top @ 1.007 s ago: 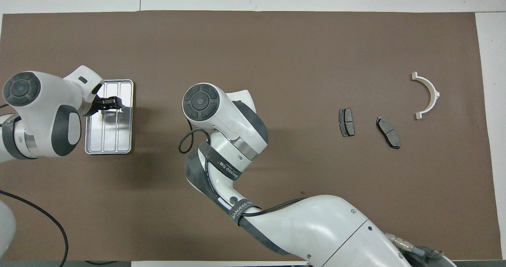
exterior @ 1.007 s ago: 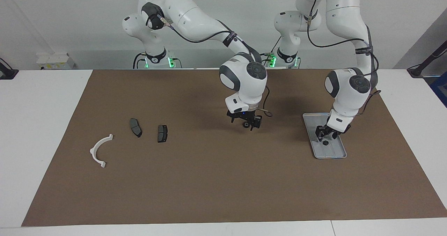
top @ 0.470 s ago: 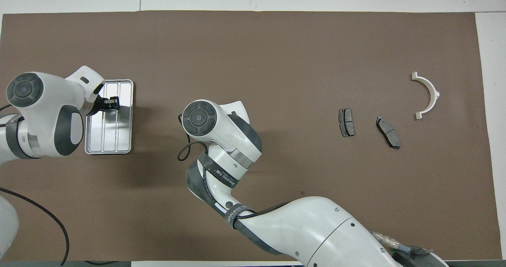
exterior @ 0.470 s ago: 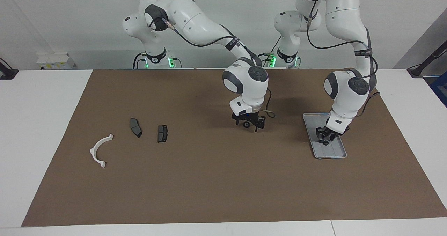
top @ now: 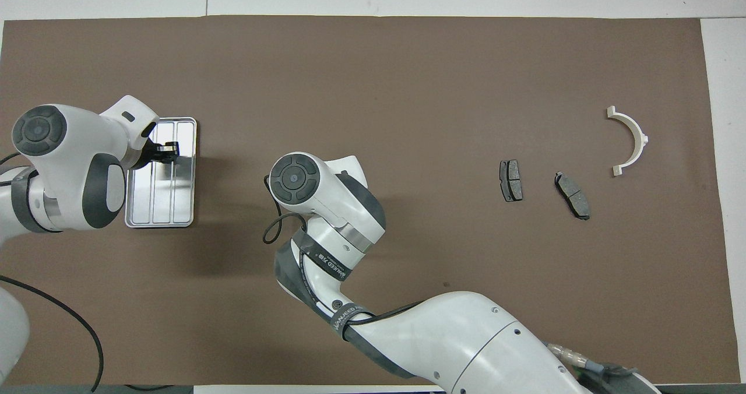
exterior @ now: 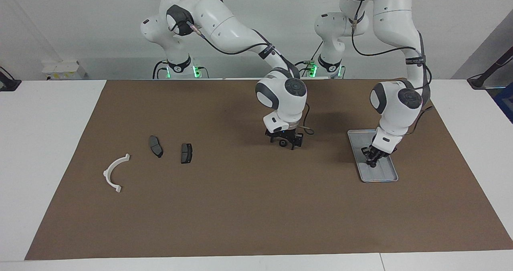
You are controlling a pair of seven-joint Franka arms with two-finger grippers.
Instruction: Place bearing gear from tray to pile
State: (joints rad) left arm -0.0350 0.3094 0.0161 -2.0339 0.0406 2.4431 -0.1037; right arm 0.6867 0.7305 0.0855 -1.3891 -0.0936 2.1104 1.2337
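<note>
Now the pick is in hand: at the facing view's lower right, the left gripper (exterior: 373, 161) is clenched on the small dark bearing gear (exterior: 373, 164) inside the tray (exterior: 382, 178), whose long axis runs up-frame. Next, a straight lift seems needed. Higher, at centre, the right gripper (exterior: 289, 144) waits, released.

White tabletop (exterior: 52, 142) under a brown mat (exterior: 240, 207). Plain pale wall (exterior: 80, 22) along the robots' end. White socket strip (exterior: 64, 69) at the wall. Even, soft light.
</note>
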